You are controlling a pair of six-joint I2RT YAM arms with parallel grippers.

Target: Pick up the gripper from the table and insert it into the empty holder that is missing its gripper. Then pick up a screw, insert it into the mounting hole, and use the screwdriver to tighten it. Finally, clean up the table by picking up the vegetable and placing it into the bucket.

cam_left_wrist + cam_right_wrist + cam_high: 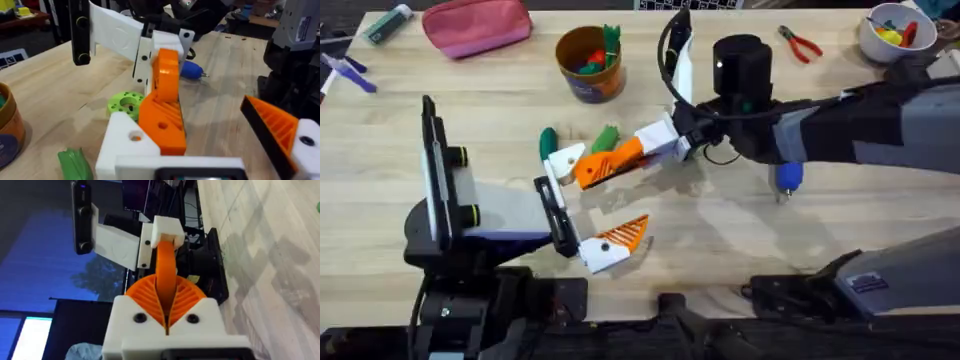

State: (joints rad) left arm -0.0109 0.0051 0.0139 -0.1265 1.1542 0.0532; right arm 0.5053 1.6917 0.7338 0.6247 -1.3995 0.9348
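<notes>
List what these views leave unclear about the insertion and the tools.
- Seating: whether the orange fingertip is fully home in the holder. Overhead, the right pincer covers the joint, and the left wrist view sees one side.
- Screwdriver: overhead, most of its body is hidden under the right arm.
- Bucket: cut off by the edge of the left wrist view.

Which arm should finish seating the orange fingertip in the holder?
Right. The right gripper is shut on the orange fingertip, pressed against the holder, which is the left gripper's own white finger base; left should just hold steady.
</notes>
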